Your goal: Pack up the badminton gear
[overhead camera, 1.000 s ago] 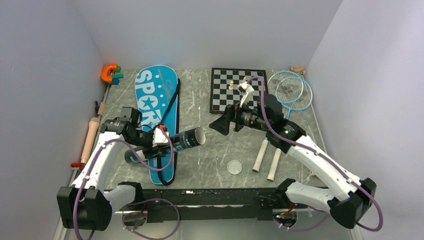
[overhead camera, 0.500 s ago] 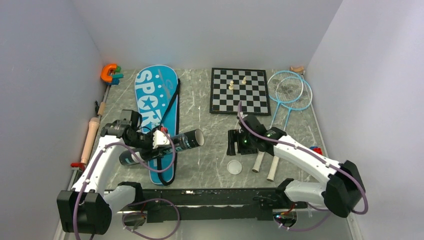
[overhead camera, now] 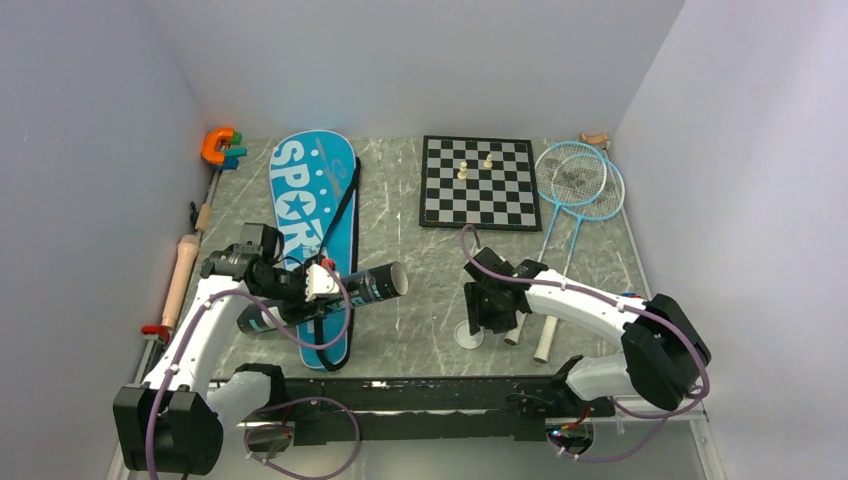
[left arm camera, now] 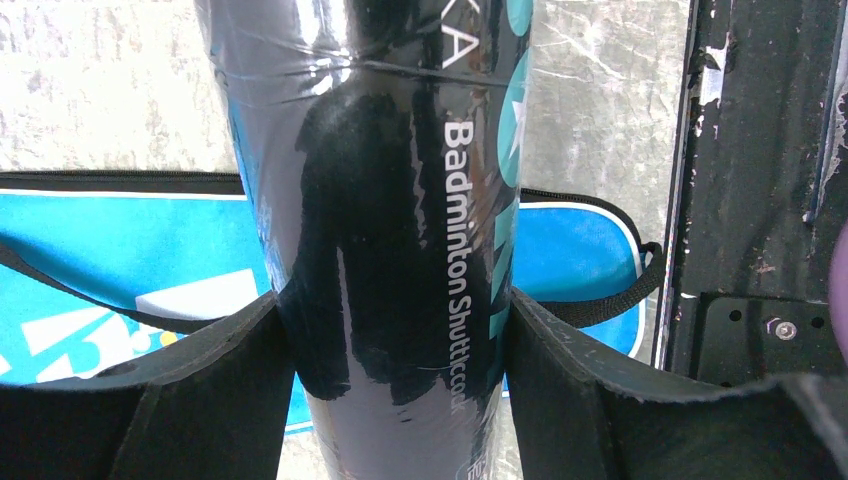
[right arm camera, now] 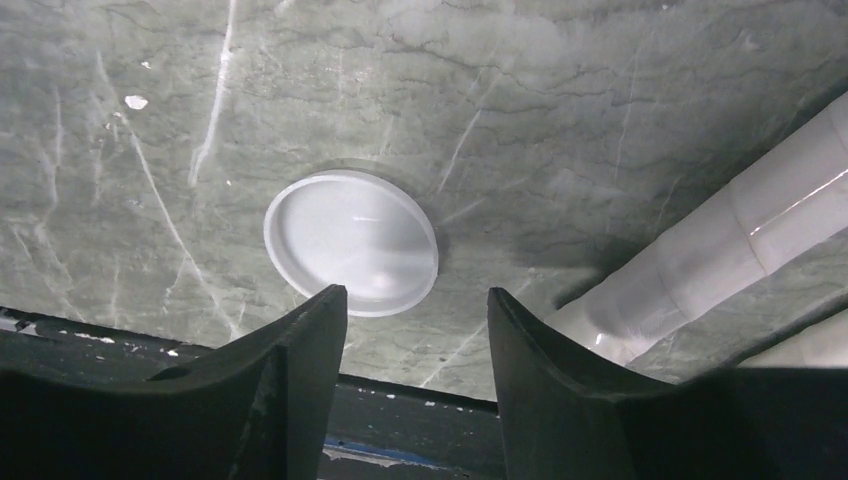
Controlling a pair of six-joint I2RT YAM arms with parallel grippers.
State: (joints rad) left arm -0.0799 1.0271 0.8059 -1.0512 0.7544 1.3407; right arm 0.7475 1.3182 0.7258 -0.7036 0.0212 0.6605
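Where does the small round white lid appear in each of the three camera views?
Top external: the white lid lies on the table near the front edge, a little right of centre.
Left wrist: it is not in this picture.
Right wrist: it lies left of centre, just beyond the right gripper.
Shared landmark: the white racket handle lies right of the lid in both views.

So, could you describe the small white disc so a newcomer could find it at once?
Start at the table's near edge, by the right arm. The disc lies flat under the right claw, left of the white racket handles. It alone is round.
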